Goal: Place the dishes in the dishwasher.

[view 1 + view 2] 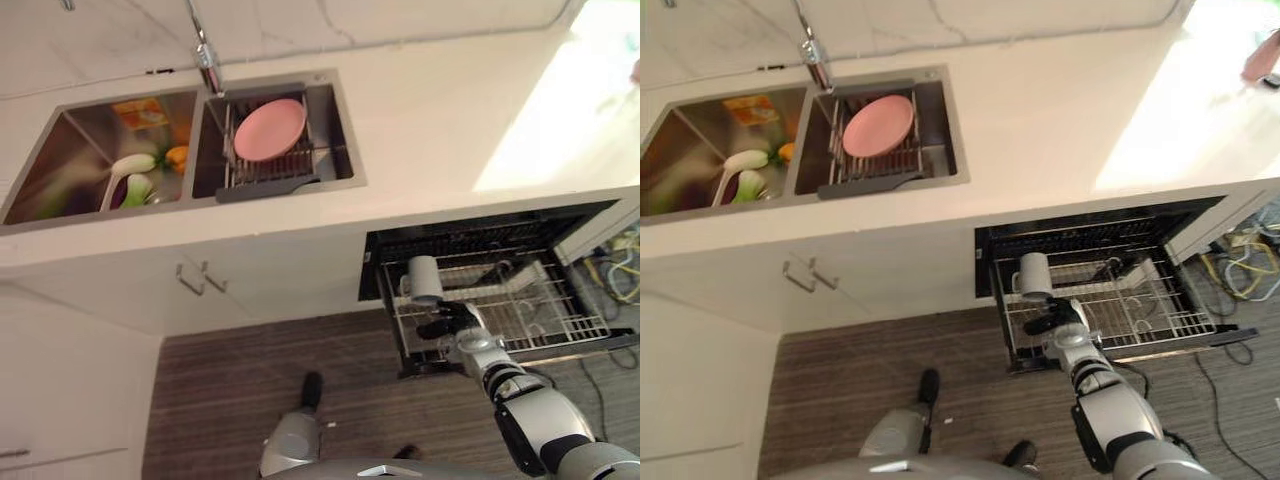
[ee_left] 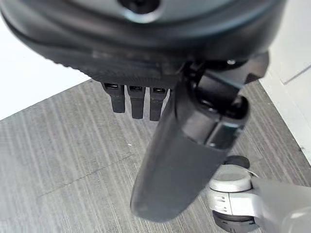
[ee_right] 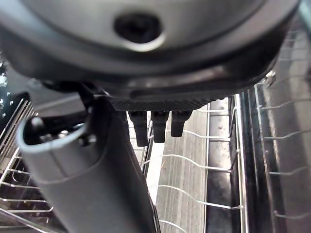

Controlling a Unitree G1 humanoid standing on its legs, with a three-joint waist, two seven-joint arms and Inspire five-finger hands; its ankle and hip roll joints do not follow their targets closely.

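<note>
A white mug [image 1: 424, 278] stands upside down at the back left of the pulled-out dishwasher rack [image 1: 530, 315]. My right hand [image 1: 447, 322] hovers just in front of the mug, open and holding nothing. In the right wrist view its thumb [image 3: 97, 184] and relaxed fingers [image 3: 154, 127] hang over the rack wires [image 3: 194, 170]. A pink plate [image 1: 269, 128] leans in the drying rack [image 1: 262, 172] in the right sink basin. My left hand [image 1: 312, 388] hangs open by my side above the wooden floor [image 2: 63, 160].
The left sink basin [image 1: 70, 150] holds a white ladle [image 1: 125, 170], green items and an orange one. A faucet [image 1: 207, 60] rises behind the sinks. Cabinet handles [image 1: 200, 277] sit below the counter [image 1: 450, 120]. A pink object [image 1: 1262, 55] lies at the counter's far right.
</note>
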